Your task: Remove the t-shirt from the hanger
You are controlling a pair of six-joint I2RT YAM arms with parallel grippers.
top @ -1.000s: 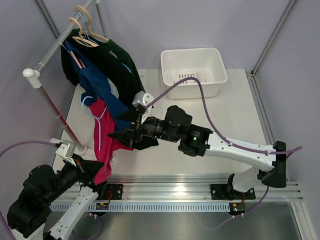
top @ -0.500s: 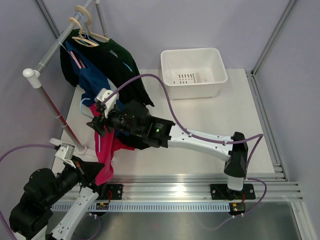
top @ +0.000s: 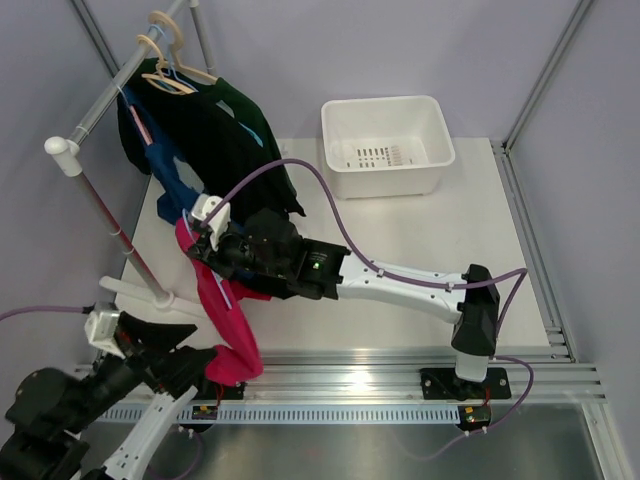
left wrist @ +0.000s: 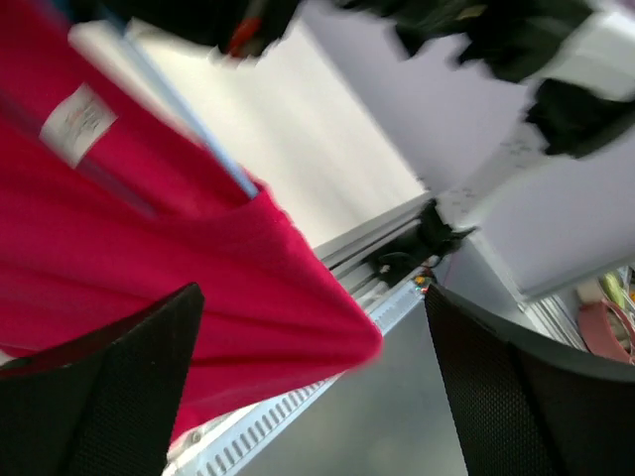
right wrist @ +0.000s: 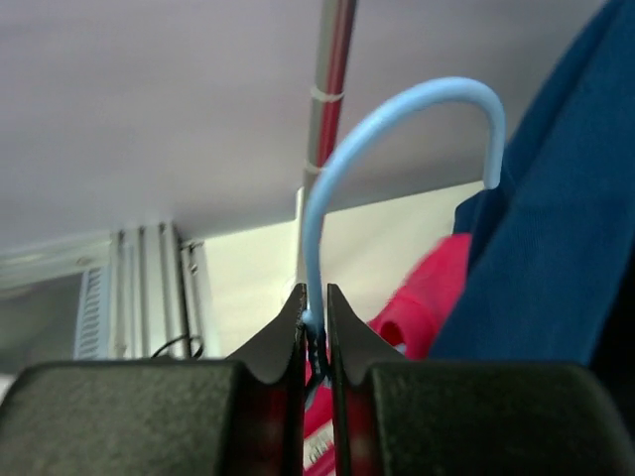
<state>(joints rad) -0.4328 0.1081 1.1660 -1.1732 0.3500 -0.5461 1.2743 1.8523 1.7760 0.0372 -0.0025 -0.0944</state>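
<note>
The crimson t-shirt (top: 222, 320) hangs from the light-blue hanger by the rack, and its lower end droops to the near rail. In the right wrist view my right gripper (right wrist: 316, 315) is shut on the hanger's (right wrist: 327, 198) thin neck, just below the curved hook. The t-shirt (right wrist: 429, 297) shows behind it. In the top view the right gripper (top: 197, 240) sits at the shirt's upper end. My left gripper (top: 193, 360) is open at the near left. Between its spread fingers (left wrist: 109, 397) lies the t-shirt's (left wrist: 149, 258) free lower fold, with the white neck label (left wrist: 77, 122) and a hanger wire (left wrist: 193, 134) above.
A navy shirt (top: 170, 180) and dark garments (top: 225, 135) hang on the rack beside the t-shirt, under pale wooden hangers (top: 172, 62). The rack's red-and-white post (top: 110, 222) stands at the left. A white basket (top: 388, 145) is at the back. An aluminium rail (top: 380, 385) runs along the near edge.
My right gripper swung left to the hanger and shut on its neck. My left gripper let go of the t-shirt's hem, opened wide and drew back; the cloth dropped toward the rail.
</note>
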